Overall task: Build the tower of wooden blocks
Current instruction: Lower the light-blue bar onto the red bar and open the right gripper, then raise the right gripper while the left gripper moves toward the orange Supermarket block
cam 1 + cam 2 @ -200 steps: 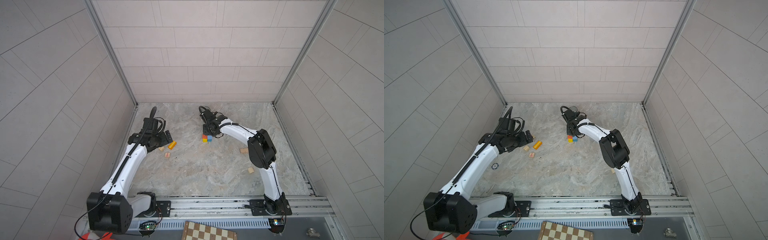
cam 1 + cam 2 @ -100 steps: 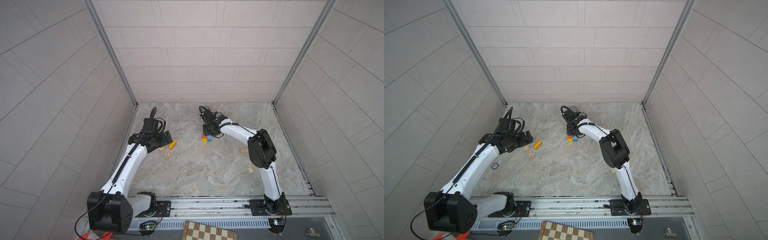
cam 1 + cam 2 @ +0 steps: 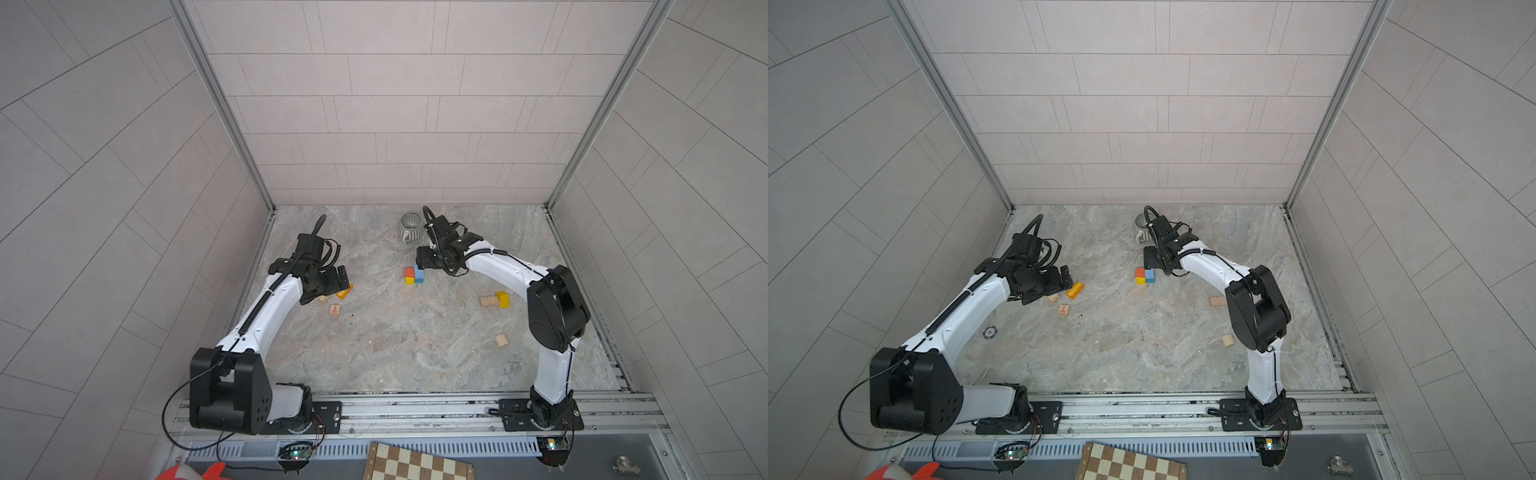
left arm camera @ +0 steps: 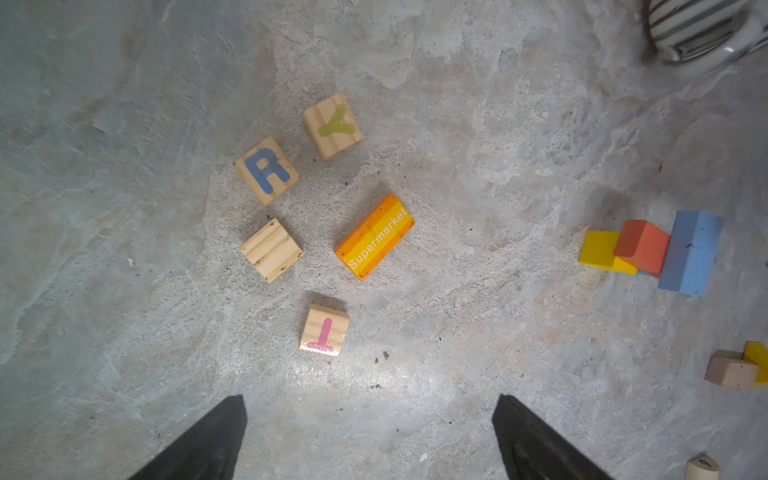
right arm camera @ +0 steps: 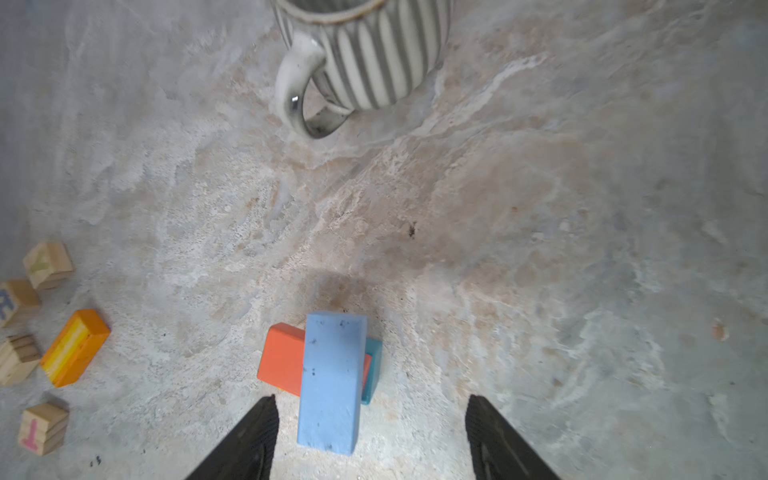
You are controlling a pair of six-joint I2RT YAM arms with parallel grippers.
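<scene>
1. In both top views the wood block tower (image 3: 414, 275) stands a little below the centre of the frame on the marbled desk (image 3: 395, 357). It is a low cluster showing orange-red, light blue and yellow. The right claw (image 3: 424, 261) hangs just up and right of it, beside the grey ribbed mug (image 3: 409, 226); its jaws are hidden here. The left claw (image 3: 340, 279) is at centre left, over the orange brick (image 3: 345, 291), with a T cube (image 3: 335, 309) just below. At the right a plain brick (image 3: 487, 301) touches a loose yellow block (image 3: 503, 299), and a plain cylinder (image 3: 501, 340) lies lower down. A chessboard (image 3: 415, 463) pokes in at the bottom edge.
2. In the left wrist view the left claw (image 4: 370, 398) is released, its fingers (image 4: 208, 440) spread wide with only bare desk between them. Beyond them lie the T cube (image 4: 324, 330), the orange brick (image 4: 375, 237) lettered "Supermarket", a plain cube (image 4: 271, 250), an R cube (image 4: 267, 170) and a Y cube (image 4: 332, 126), each apart from the others. Off to one side is the tower: an orange-red block (image 4: 642, 247) rests on a yellow flat block (image 4: 598, 249), with the light blue brick (image 4: 690, 253) against it.
3. In the right wrist view the right claw (image 5: 370, 398) is released. Its fingers (image 5: 249, 440) stand either side of the light blue brick (image 5: 332, 382), with a gap on each side, touching nothing. The brick lies on top, across the orange-red block (image 5: 280, 359) and a teal block (image 5: 374, 365). The mug (image 5: 365, 50) stands upright beyond the tower, handle turned toward it.
</scene>
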